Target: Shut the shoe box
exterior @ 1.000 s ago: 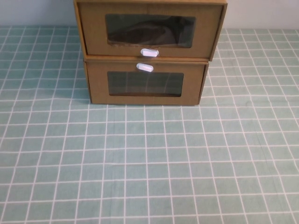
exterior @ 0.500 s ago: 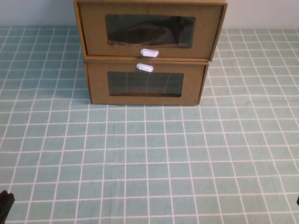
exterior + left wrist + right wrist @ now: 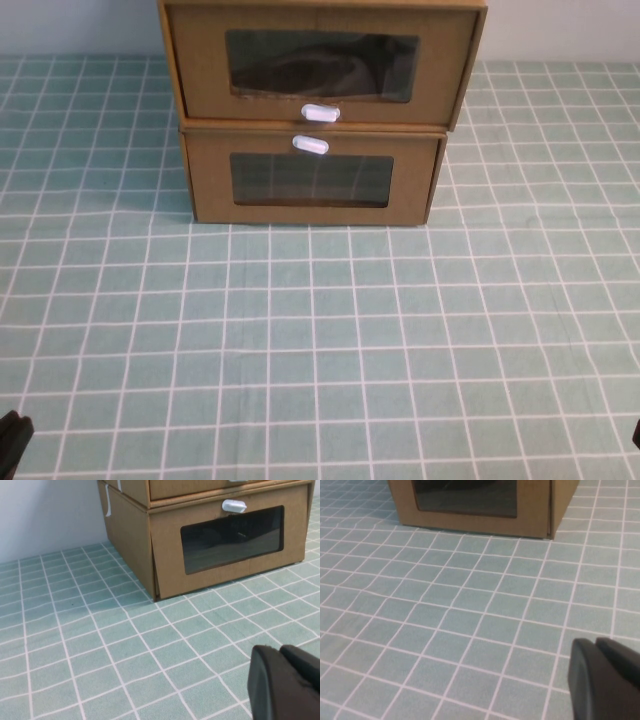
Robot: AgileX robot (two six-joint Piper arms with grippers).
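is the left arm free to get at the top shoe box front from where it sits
Probably yes. The left gripper sits low at the near left table edge, the right gripper at the near right, and only bare checked cloth lies between them and the shoe box.

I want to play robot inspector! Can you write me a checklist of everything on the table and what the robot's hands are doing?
Surface: table covered by a green cloth with a white grid.
Job's things: the shoe box sits on top of the stack, white tab below its window, something dark inside. Its front sticks out a little past the box beneath.
Clutter: the lower box, a twin with its white tab above its window, carries the shoe box.
Grippers: left gripper low at the near left corner of the table, far from the boxes, touching nothing; right gripper barely in view at the near right edge, also holding nothing.
Cables: nothing seen.
Surroundings: pale wall behind the boxes.
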